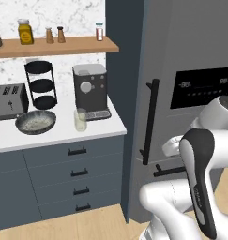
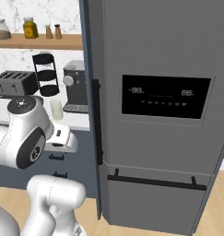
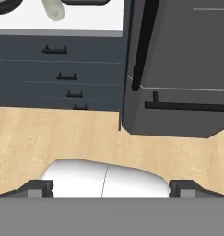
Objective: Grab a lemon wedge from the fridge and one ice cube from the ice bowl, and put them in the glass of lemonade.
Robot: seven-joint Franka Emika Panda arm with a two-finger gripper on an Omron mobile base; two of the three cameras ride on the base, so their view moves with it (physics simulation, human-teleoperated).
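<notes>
Hand view first: I have the gripper [image 3: 111,188] nearest me, its two dark tips standing far apart at the bottom edge, spread wide with nothing between them, looking down at the wood floor [image 3: 49,133] and the foot of the fridge [image 3: 178,69]. The fridge doors are shut, with the long black bar handle [image 3: 142,41] running up the near door edge, so the lemon wedge is hidden inside and I cannot say which shelf it sits on. Beyond that, left base view gives me the table [image 1: 59,133] beside the fridge: the glass of lemonade [image 1: 80,119] stands near its front edge, just in front of the coffee machine [image 1: 90,91], and the ice bowl [image 1: 35,122] sits to its left, apart from it, ahead of the toaster [image 1: 10,101]. My worry is the door: the handle is thin and close to the fridge face, so a poorly lined-up approach could slip off it or jam a finger behind it, and a wide swing of the arm could sweep the glass off that front edge. Right base view shows me the dispenser panel [image 2: 165,96] and the lower drawer handle [image 2: 155,181] squarely, which left base view gives only at a slant; left base view alone gives me the bowl's pale inside.
</notes>
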